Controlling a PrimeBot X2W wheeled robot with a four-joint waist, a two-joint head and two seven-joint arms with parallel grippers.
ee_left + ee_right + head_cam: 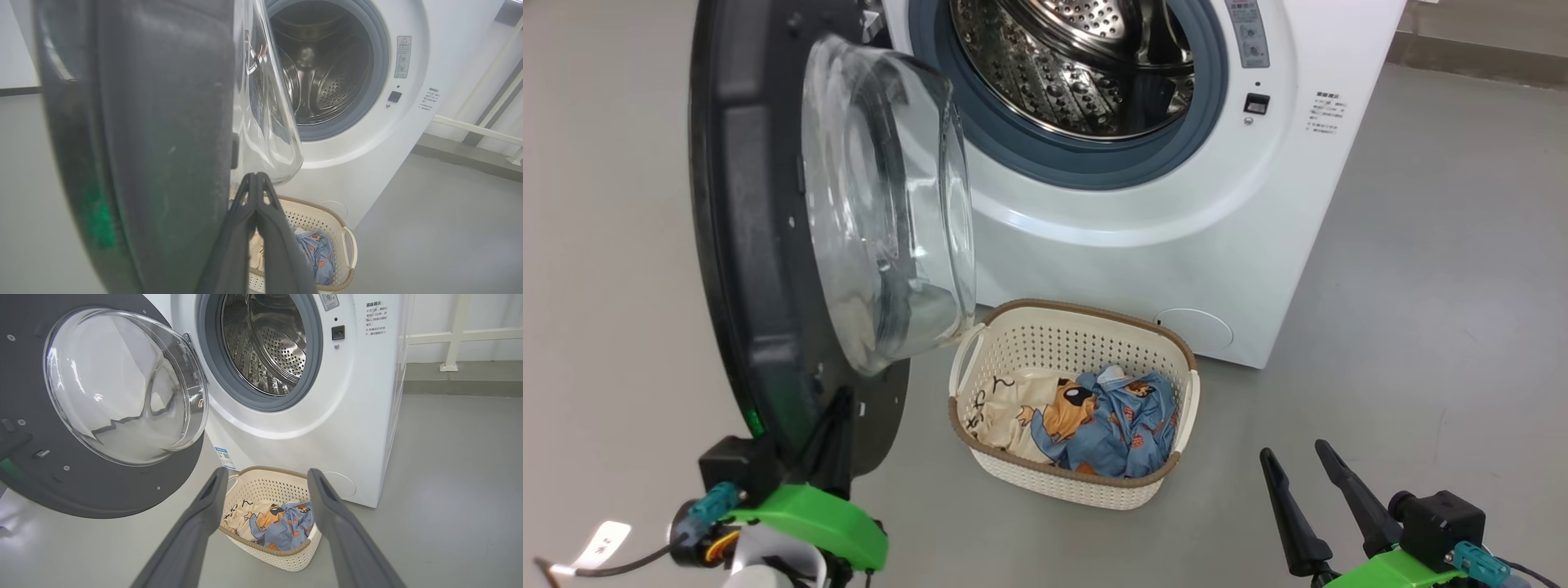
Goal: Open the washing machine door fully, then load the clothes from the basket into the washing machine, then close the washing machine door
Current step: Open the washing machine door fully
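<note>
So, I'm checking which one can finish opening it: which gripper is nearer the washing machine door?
Left. The left gripper, jaws shut, sits at the washing machine door's lower rim; the right gripper, jaws open, hangs apart, to the right of the basket.

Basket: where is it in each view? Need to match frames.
Head view: basket lower centre, in front of the washing machine.
Left wrist view: basket bottom centre, partly behind the shut left claw.
Right wrist view: basket bottom centre, framed by the open right claw.
Shared landmark: round flap low on the machine front, just behind the basket.
</note>
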